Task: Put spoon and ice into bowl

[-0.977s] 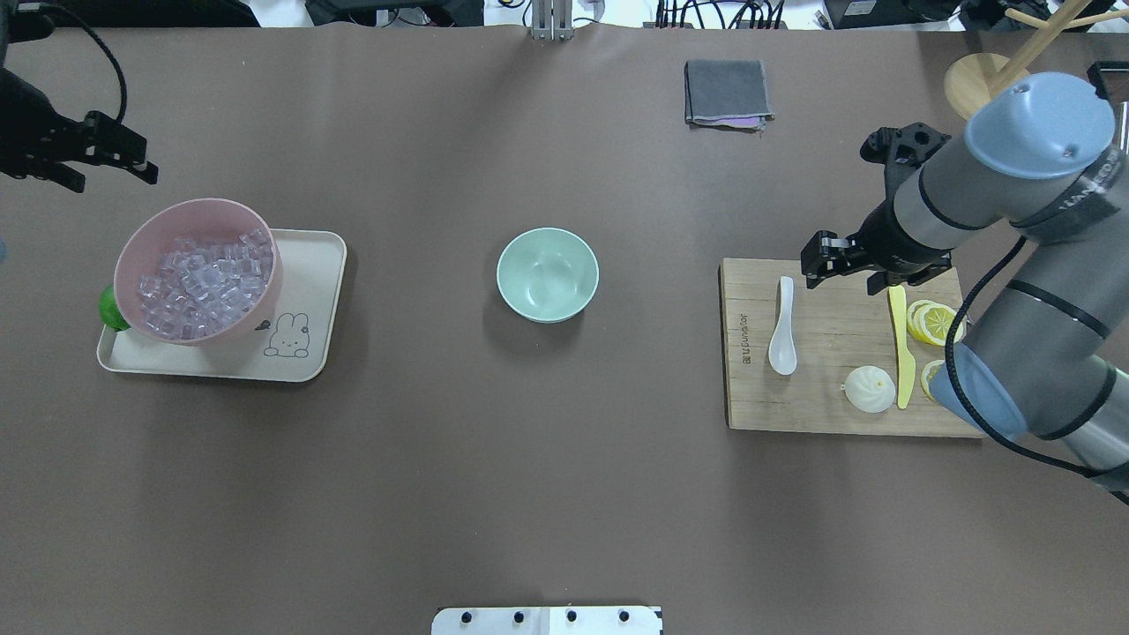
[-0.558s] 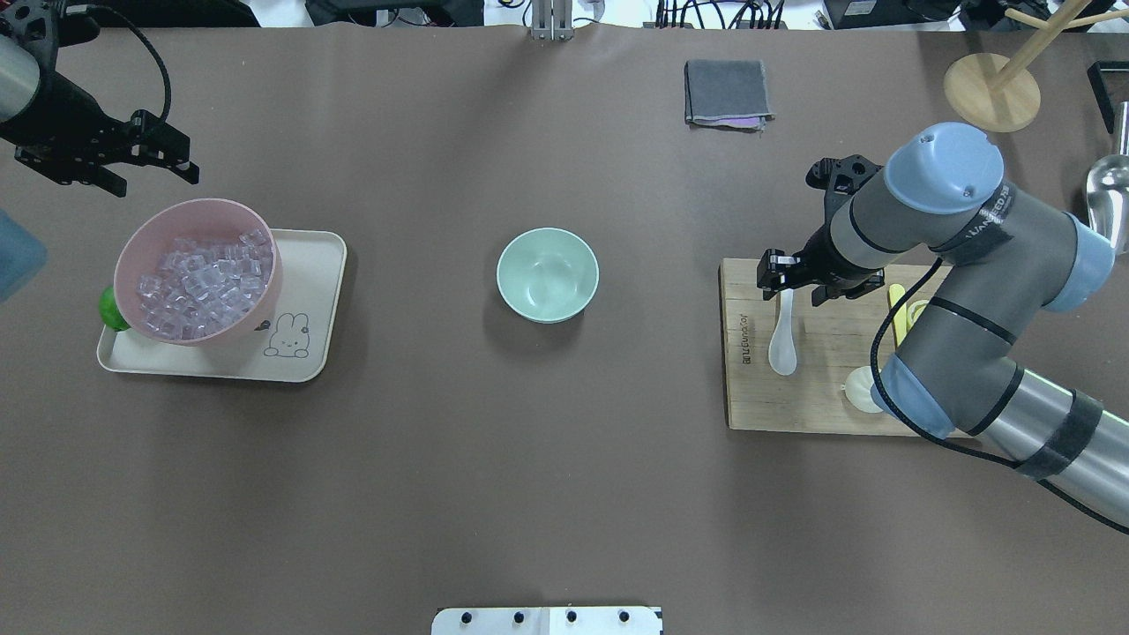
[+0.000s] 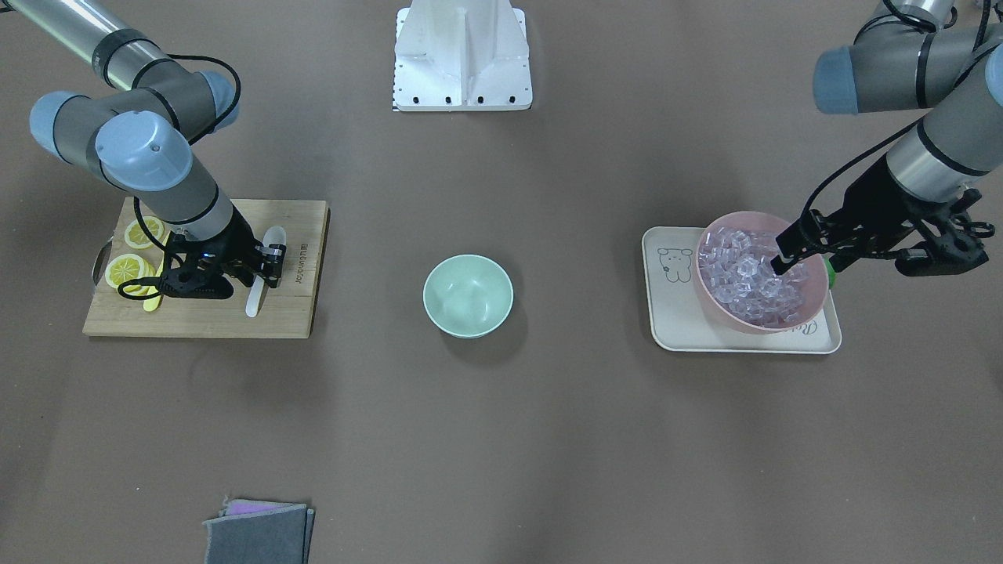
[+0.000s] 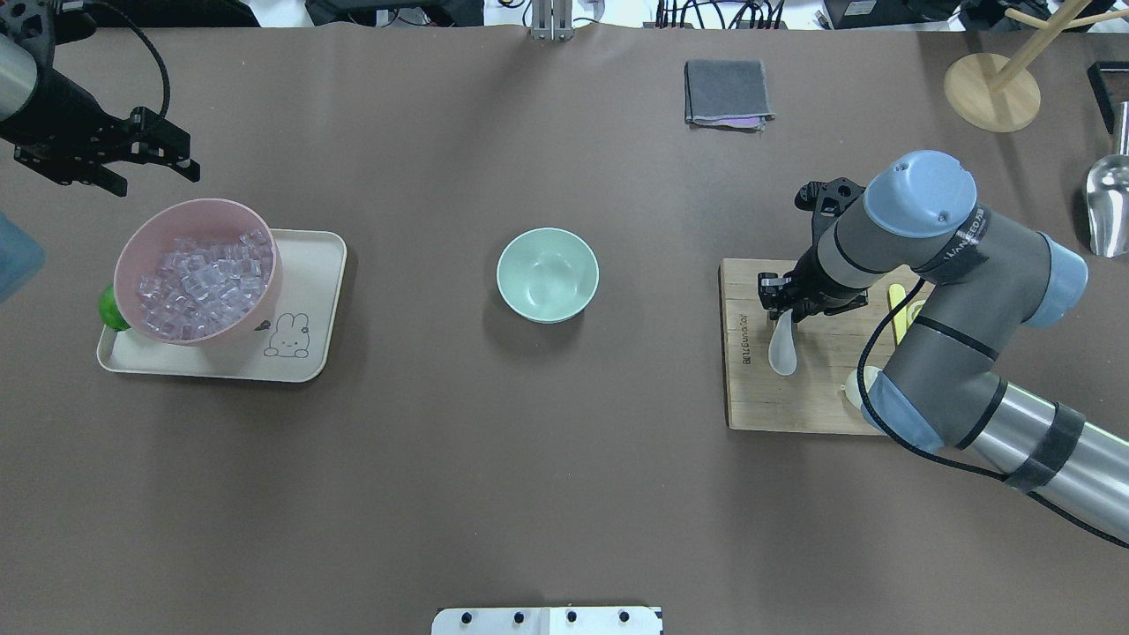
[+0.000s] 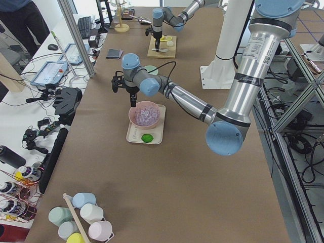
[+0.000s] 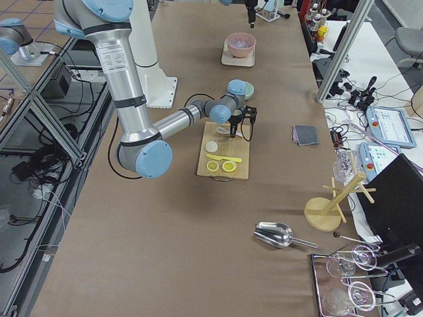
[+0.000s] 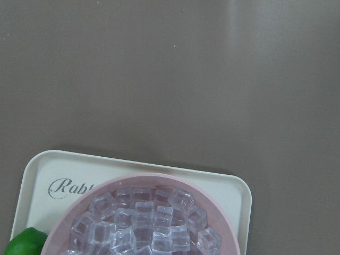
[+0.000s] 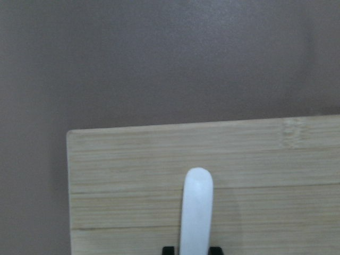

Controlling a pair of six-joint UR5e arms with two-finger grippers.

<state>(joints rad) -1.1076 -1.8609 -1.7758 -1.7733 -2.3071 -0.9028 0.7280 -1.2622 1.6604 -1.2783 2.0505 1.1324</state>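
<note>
The white spoon (image 4: 782, 353) lies on the wooden cutting board (image 4: 750, 388) at the right. My right gripper (image 4: 776, 298) is low over its handle. In the right wrist view the handle (image 8: 196, 212) runs between the two fingertips (image 8: 169, 249), which are still closing on it. The ice (image 4: 201, 282) fills the pink bowl (image 4: 137, 242) on a cream tray. My left gripper (image 4: 181, 157) hovers open just beyond that bowl's far rim, and in the front view it (image 3: 791, 249) hangs above the ice (image 3: 748, 274). The mint-green bowl (image 4: 547, 273) stands empty at the table's middle.
The board also holds a yellow knife (image 4: 898, 309), lemon slices (image 3: 129, 266) and a white bun (image 4: 854, 385). A lime (image 4: 110, 309) sits by the pink bowl on the tray (image 4: 309, 291). A grey cloth (image 4: 728, 93), a wooden stand (image 4: 992, 93) and a metal scoop (image 4: 1107, 207) lie farther back.
My right gripper moved left across the board from the knife to the spoon's handle, dropped and closed in on it. My left gripper came in toward the pink bowl's far side.
</note>
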